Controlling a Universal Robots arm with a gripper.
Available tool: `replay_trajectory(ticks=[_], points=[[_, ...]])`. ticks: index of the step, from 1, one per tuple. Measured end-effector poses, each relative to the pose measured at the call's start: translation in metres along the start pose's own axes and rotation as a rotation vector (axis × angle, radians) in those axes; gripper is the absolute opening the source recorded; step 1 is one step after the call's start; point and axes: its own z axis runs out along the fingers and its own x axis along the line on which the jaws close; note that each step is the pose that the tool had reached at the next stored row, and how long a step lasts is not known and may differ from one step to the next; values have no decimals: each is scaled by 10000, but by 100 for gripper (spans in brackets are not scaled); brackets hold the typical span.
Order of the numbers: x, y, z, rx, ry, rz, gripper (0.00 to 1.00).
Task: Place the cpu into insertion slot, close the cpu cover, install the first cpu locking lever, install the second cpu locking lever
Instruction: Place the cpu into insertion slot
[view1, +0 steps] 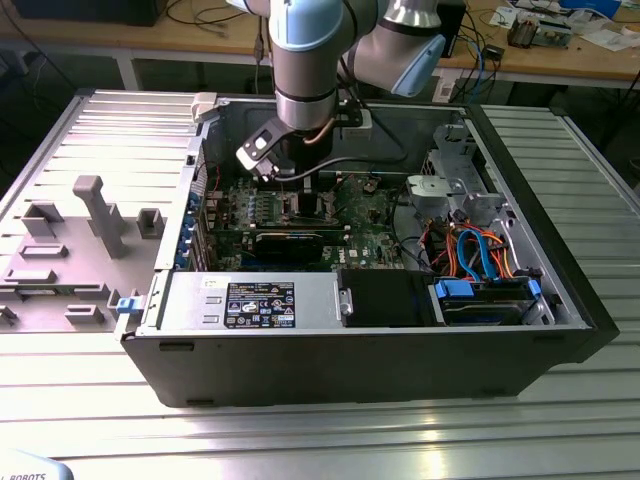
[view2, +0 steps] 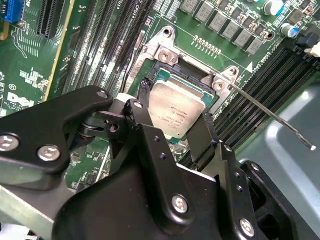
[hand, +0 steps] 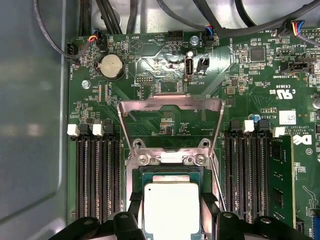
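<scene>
One arm (view1: 305, 60) reaches down into the open computer case (view1: 400, 365), with the gripper (view1: 293, 175) low over the green motherboard (hand: 250, 80).

1. Tool state: the gripper (view2: 175, 112) is clenched on the cpu (view2: 177, 107). In both wrist views its black fingers (view2: 202, 132) press against two opposite edges of the chip, with the grey metal face between them.

2. Position of the cpu (hand: 171, 207): it is between the fingertips and directly over the insertion slot (view2: 182, 67). The slot's dark edge and silver rim show just past the chip's far side. Whether the chip is fully seated cannot be told.

3. The cpu cover (hand: 170, 101) stands open just beyond the fingertips. It is hinged up and away from the slot, and the board shows through its square window.

4. One locking lever (view2: 270, 112) is a thin metal rod that runs outward from the slot's corner beside one finger. It is unlatched and clear of the cover.

5. Surroundings: black memory slots (hand: 97, 175) lie on both sides of the gripper (hand: 172, 200). A coin battery (hand: 111, 66) sits farther out, past the raised cover.
</scene>
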Motion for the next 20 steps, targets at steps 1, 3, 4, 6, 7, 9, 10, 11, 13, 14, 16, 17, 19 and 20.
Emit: replay_trajectory(ticks=[1, 3, 4, 6, 7, 9, 10, 11, 13, 14, 16, 17, 19, 20], points=[[-1, -1, 16, 1, 0, 0, 55], [-4, -3, 38, 7, -12, 0, 55], [-4, -3, 40, 5, -8, 0, 55], [-3, -3, 42, 2, -2, 0, 55], [-2, -2, 39, 0, 0, 1, 55], [-1, -1, 28, -3, 3, 1, 55], [0, 0, 22, -7, -7, 19, 55], [-1, -1, 19, -5, -45, 63, 55], [4, -1, 20, -10, -148, 127, 55], [6, -1, 22, -9, -153, 136, 55], [17, -1, 29, -13, -155, 162, 55], [18, 0, 38, -9, -160, 177, 55], [18, -1, 48, -12, -162, 202, 55], [18, 0, 50, -14, -158, 204, 55]])
